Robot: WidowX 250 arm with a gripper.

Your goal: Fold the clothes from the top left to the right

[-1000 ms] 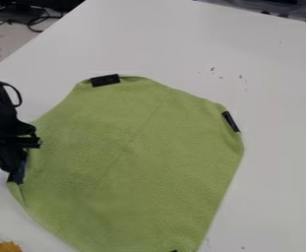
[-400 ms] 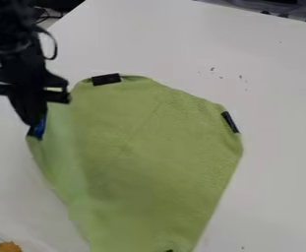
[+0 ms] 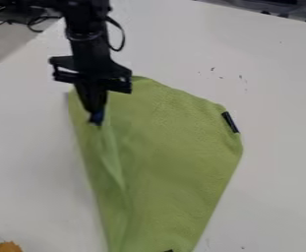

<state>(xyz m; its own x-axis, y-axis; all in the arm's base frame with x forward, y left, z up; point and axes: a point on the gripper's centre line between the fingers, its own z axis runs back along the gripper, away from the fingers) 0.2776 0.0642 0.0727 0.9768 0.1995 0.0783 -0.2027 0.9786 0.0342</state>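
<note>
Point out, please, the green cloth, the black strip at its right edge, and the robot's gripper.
Green cloth (image 3: 175, 147): camera view, on its flat right part.
Black strip (image 3: 230, 122): camera view, on the middle of the strip.
Gripper (image 3: 96, 119): camera view, at its tip, over the cloth's left part.

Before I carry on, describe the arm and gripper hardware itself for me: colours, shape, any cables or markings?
The robot arm is black all over, with a thin black cable looping out from its side. Below it, the black two-finger gripper has a wide crossbar-like body that narrows downward, with a patch of dark blue near the tip. I can make out no lettering.
</note>
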